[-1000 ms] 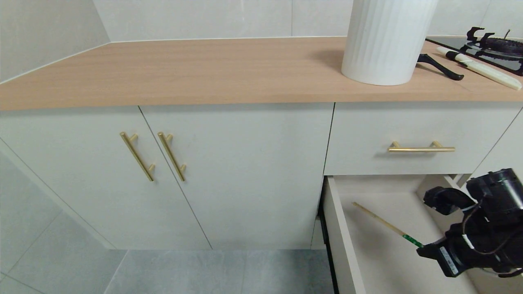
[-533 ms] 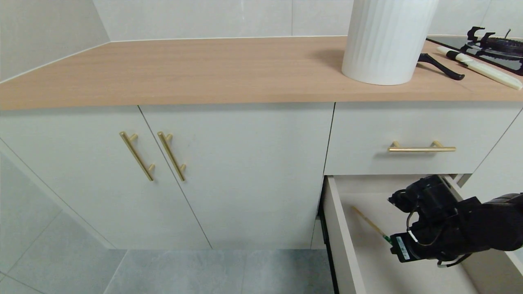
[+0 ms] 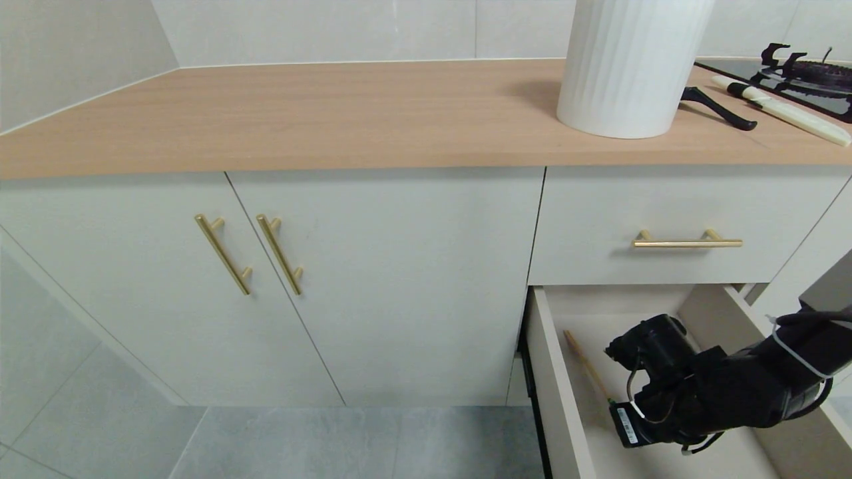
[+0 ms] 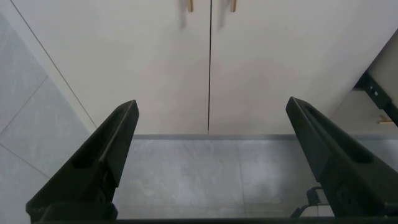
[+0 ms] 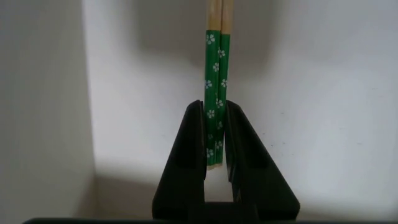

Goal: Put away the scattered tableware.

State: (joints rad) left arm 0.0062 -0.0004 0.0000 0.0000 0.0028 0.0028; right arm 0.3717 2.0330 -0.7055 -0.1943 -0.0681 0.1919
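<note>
A pair of wooden chopsticks (image 3: 584, 364) with green flowered ends (image 5: 216, 93) is held low inside the open lower drawer (image 3: 554, 372), close to its left wall. My right gripper (image 5: 215, 140) is shut on their green ends; in the head view the right gripper (image 3: 616, 406) is down in the drawer, the sticks pointing toward the drawer's back left. My left gripper (image 4: 211, 162) is open with nothing between its fingers, hanging above the grey floor in front of the cabinet doors.
On the wooden counter (image 3: 333, 113) stand a tall white ribbed container (image 3: 626, 66), a black-handled utensil (image 3: 719, 108) and a cream-sheathed knife (image 3: 782, 110), beside a gas hob (image 3: 809, 73). A shut upper drawer with a gold handle (image 3: 687, 243) lies above the open one.
My right gripper has moved left and lower into the drawer with the chopsticks, bringing them close to the drawer's left wall.
</note>
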